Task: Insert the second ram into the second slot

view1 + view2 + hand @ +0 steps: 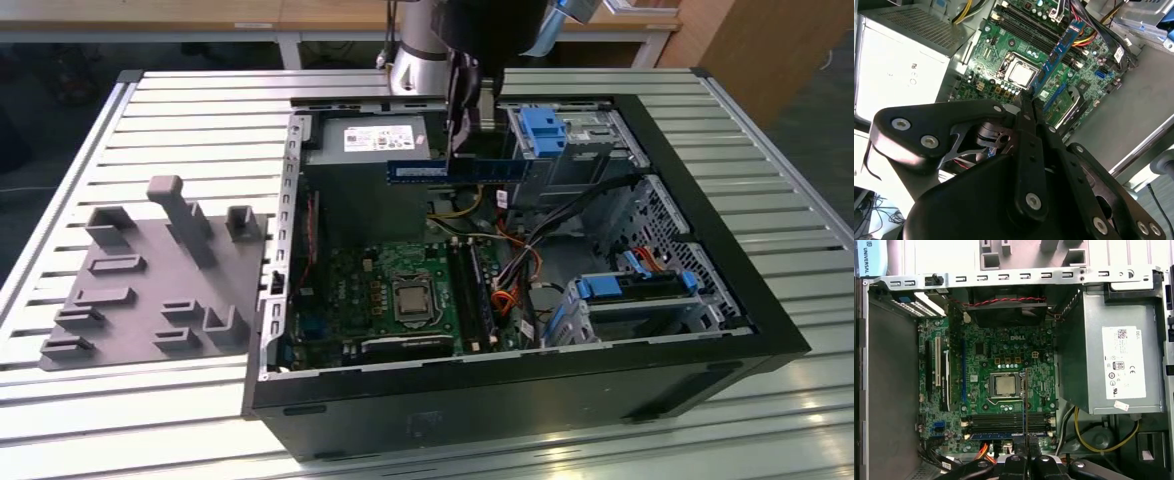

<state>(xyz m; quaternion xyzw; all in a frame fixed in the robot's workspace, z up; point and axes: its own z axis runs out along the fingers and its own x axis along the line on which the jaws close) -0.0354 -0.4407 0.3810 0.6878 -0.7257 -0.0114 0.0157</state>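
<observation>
The pincer [463, 150] grips the second ram [454, 171] — clear of the case walls [734, 270], crosswise to the memory slots [1004, 422] below it; a white-labelled power supply [1094, 355] beside.

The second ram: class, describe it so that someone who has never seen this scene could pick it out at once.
Find the open black computer case. Above its motherboard, near the grey power supply, the gripper holds the second ram level in its jaws. It is a thin, flat blue board, unlike the chunky blue plastic tabs beside it.
</observation>
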